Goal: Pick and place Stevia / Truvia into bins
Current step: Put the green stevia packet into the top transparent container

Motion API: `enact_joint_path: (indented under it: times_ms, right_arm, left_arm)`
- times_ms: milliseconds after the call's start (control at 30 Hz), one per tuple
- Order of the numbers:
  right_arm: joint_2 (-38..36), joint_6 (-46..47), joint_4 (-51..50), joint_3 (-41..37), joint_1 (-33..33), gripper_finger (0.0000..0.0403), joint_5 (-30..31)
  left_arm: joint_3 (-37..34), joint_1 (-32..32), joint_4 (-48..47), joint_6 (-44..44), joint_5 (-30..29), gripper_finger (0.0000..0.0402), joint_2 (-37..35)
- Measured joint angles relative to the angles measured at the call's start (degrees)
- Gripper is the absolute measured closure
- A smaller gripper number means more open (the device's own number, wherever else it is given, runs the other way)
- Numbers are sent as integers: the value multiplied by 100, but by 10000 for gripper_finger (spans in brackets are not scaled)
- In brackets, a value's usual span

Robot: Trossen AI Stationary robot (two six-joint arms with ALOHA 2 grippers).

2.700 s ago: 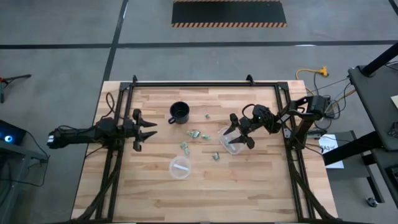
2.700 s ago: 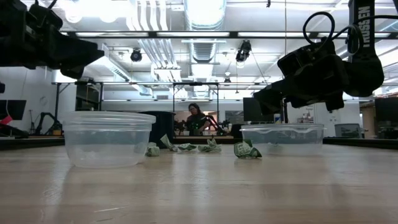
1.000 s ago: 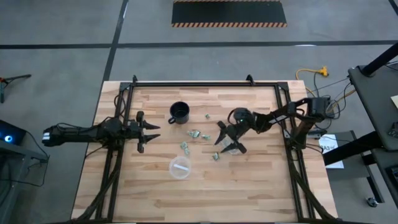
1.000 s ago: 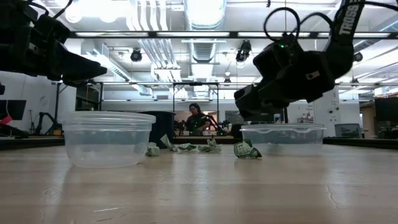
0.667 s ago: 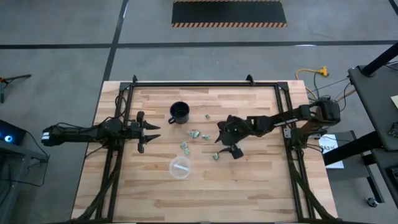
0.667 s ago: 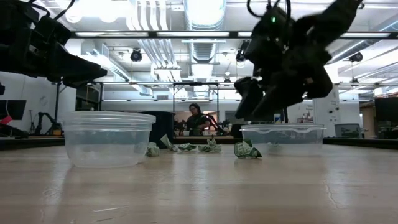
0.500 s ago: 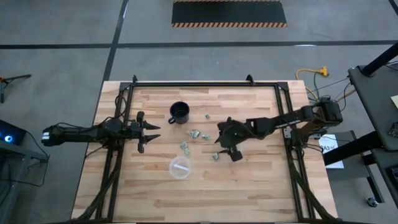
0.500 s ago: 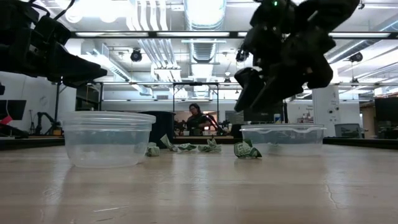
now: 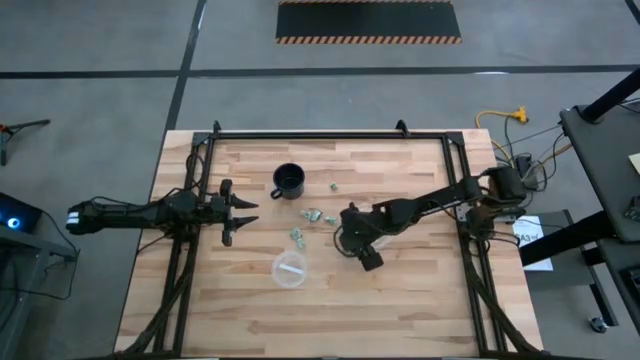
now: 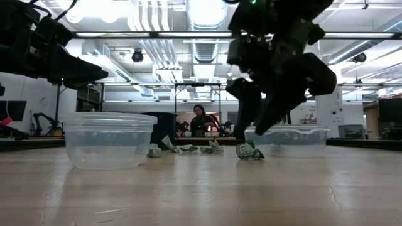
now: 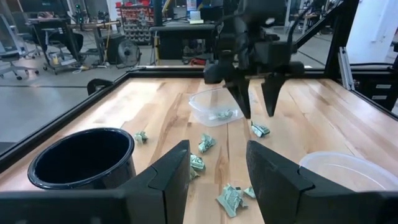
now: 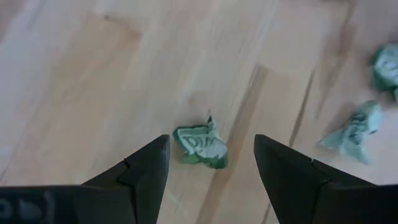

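The target Stevia / Truvia sachet (image 12: 200,147), crumpled green and white, is lying flat on the table (image 9: 400,290) directly under my right tool (image 12: 210,163), whose fingers are standing apart on either side of it and not yet touching. I am judging the main risk as a thin, crushed packet sliding or flattening under the fingertips, so that they close on nothing or scrape the wood. More sachets (image 9: 314,215) are lying scattered nearby, the nearest well clear. The oblong bin (image 11: 217,106) is sitting just behind the right tool, already holding a packet, close enough that a lift could clip its rim. The round bin (image 9: 290,268) and black mug (image 9: 289,180) are standing apart. My left tool (image 9: 240,211), fingers partly apart and empty, is waiting near the table's left edge, leaving the middle open.
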Motion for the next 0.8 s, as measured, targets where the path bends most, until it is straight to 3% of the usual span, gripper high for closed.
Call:
enact_joint_path:
  times_ms: [400,800]
  right_arm:
    - [725,142,-123,214,79,179,-25]
    - [733,127,-109,239,81,205,-24]
  left_arm:
    - [-2,0,8,0,0,260,32]
    - [-4,0,1,0,4,260,70]
